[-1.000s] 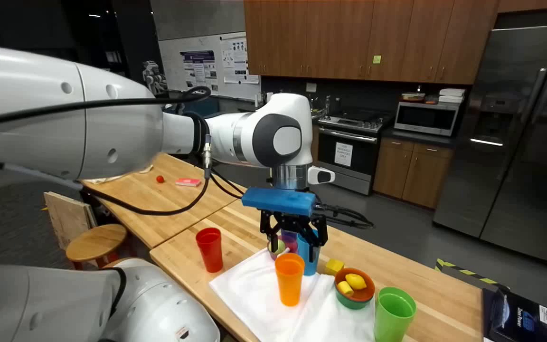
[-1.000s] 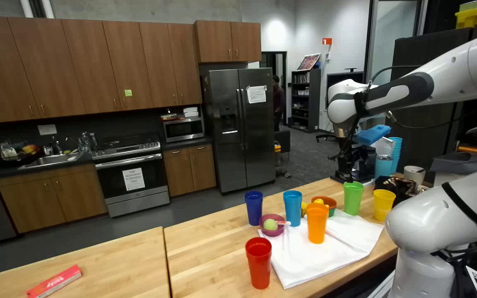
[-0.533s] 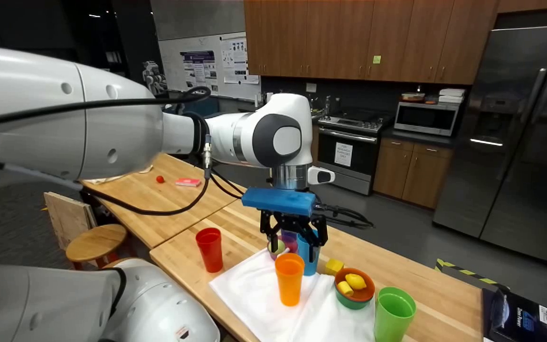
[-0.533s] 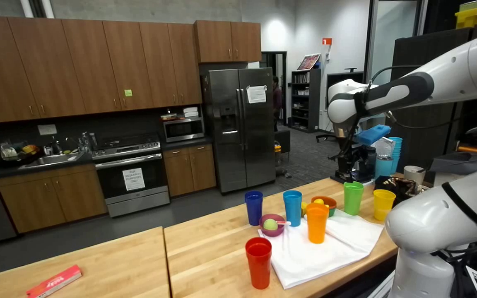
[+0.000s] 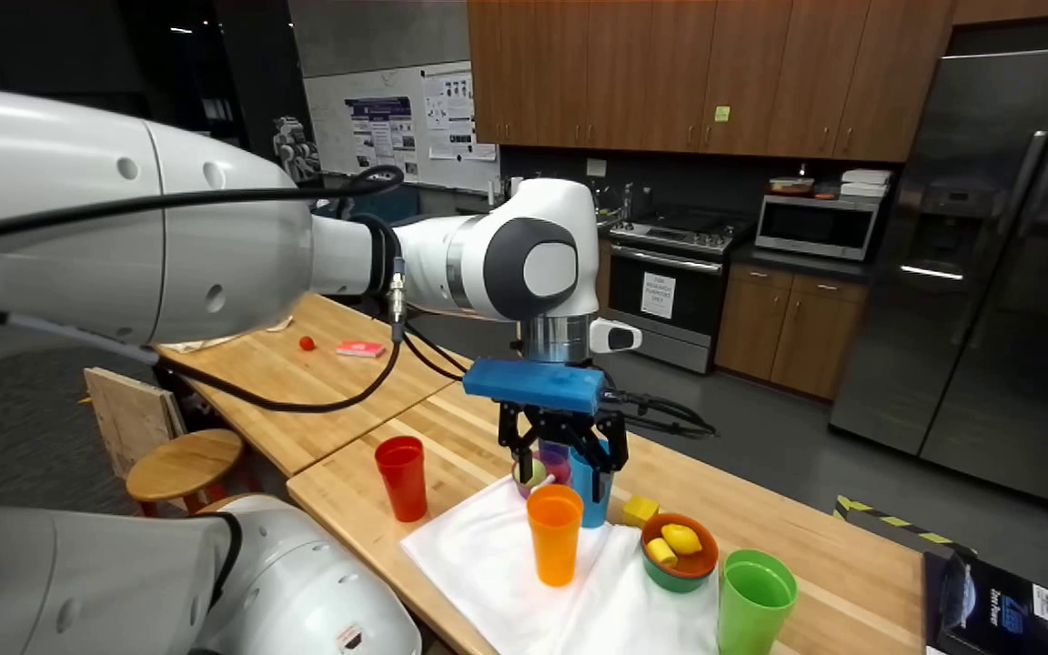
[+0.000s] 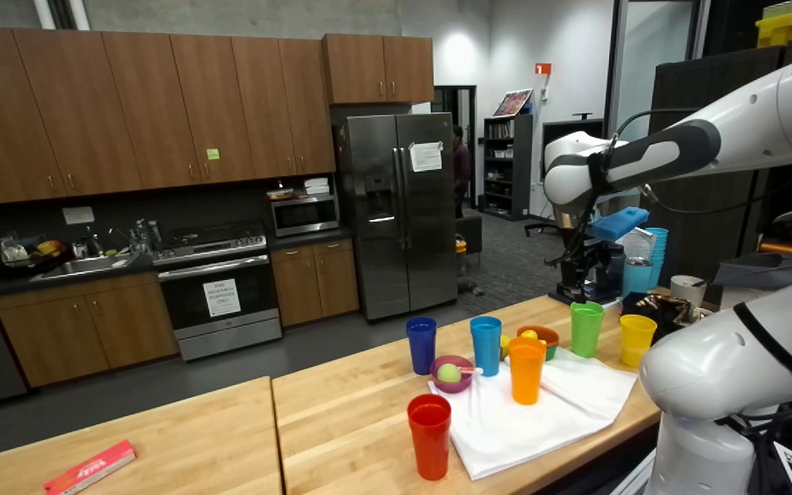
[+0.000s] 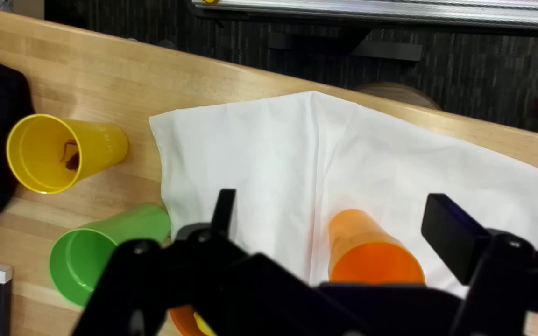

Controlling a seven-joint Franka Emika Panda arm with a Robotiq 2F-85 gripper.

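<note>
My gripper (image 5: 562, 478) is open and empty, pointing down above the table. In the wrist view the spread fingers (image 7: 332, 219) have an upright orange cup (image 7: 350, 228) between and below them, touching neither. The orange cup (image 5: 553, 537) stands on a white cloth (image 5: 469, 537). A light blue cup (image 6: 486, 347) is beside it, partly behind a finger in an exterior view. A purple bowl (image 6: 452, 386) with a green ball (image 6: 449, 372) is near. An orange-and-green bowl (image 5: 677, 578) holds yellow pieces (image 5: 682, 539). A green cup (image 5: 756, 605) stands beyond that bowl.
A red cup (image 6: 429, 440), dark blue cup (image 6: 421, 347) and yellow cup (image 7: 98, 144) stand around the cloth. A yellow block (image 5: 640, 511) is beside the bowl. A black box (image 5: 1006, 605) is at the table's end. A pink box (image 6: 90, 469) and red tomato (image 5: 307, 343) lie farther off.
</note>
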